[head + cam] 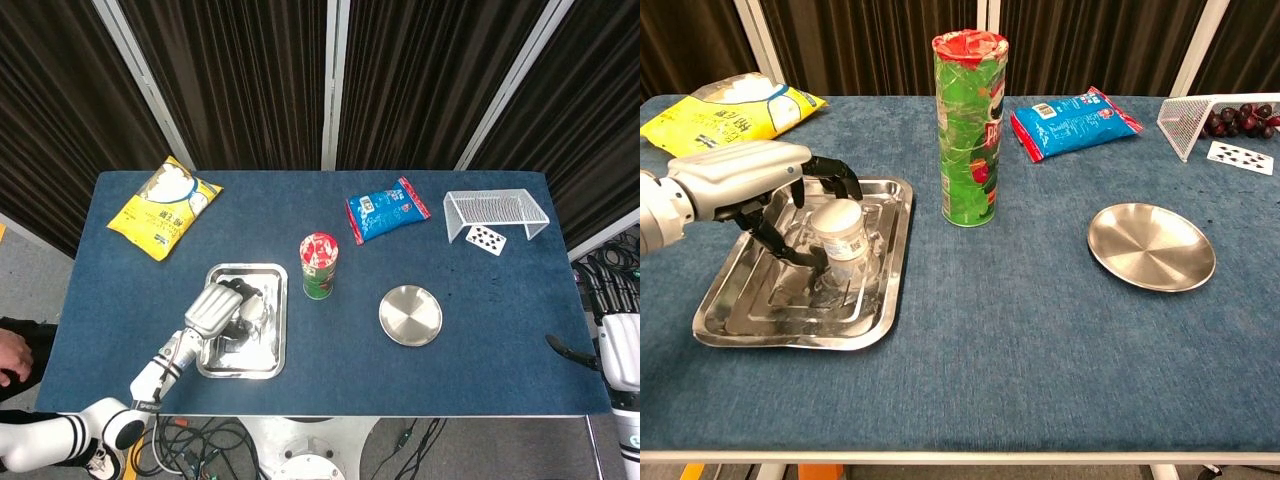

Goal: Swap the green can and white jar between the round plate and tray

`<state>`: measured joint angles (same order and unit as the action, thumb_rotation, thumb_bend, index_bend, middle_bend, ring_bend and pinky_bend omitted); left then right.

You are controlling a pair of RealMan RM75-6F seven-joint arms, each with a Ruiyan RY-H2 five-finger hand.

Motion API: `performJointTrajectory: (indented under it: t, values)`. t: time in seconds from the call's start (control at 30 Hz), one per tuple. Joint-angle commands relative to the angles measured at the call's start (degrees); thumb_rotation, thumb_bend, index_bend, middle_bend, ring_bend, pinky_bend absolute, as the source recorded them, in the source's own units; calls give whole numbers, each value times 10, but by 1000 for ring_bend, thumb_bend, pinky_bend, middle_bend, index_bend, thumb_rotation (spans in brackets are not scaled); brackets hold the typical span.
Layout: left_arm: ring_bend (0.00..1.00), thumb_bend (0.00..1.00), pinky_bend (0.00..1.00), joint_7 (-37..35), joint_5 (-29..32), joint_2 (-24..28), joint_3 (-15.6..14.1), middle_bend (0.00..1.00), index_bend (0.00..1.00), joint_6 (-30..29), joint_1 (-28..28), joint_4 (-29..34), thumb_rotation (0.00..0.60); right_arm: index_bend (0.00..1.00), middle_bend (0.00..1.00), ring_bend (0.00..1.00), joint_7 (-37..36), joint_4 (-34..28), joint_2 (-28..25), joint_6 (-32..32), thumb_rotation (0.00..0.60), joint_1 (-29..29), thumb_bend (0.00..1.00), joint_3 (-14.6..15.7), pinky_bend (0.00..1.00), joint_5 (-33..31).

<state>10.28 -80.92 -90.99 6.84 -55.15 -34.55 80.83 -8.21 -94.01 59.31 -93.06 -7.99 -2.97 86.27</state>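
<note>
The white jar [840, 232] stands upright in the steel tray [890, 292] at front left. My left hand [745, 185] reaches in from the left; its dark fingers [838, 176] arch behind the jar's lid and the thumb sits low on the jar's left side. Whether they press on it is unclear. From above, the left hand [214, 311] covers the tray's [270, 345] left half beside the jar [254, 312]. The green can [970, 130] [319, 265] stands on the table cloth between the tray and the bare round plate [1151, 246] [410, 315]. My right hand [620, 358] shows only at the far right edge, thumb held apart.
A yellow bag [164, 206] lies at back left and a blue snack bag [386, 209] at back centre. A white wire rack [495, 213] with a playing card [486, 239] stands at back right; grapes [1240, 117] show inside it.
</note>
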Motion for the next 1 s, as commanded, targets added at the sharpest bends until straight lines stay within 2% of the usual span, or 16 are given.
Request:
performJointTrajectory:
  t: [0.03, 0.5, 0.8, 1.0]
  values:
    - [294, 141, 451, 1, 1, -3, -2, 341, 332, 1, -4, -3, 600, 0, 0, 0, 0, 1, 1, 2, 600, 2, 14, -3, 72, 0]
    - [457, 248, 596, 26, 5, -8, -4, 450, 441, -10, -18, 14, 600, 0, 0, 0, -16, 14, 7, 10, 600, 13, 23, -16, 72, -3]
    - [466, 257, 604, 46, -33, 7, -9, 458, 451, -25, -35, 92, 600, 0, 0, 0, -34, 24, 5, 5, 600, 22, 27, -27, 72, -7]
    - [466, 257, 604, 62, -47, -23, 0, 458, 452, -3, -70, 100, 600, 0, 0, 0, -54, 36, 4, -1, 600, 32, 28, -36, 72, -16]
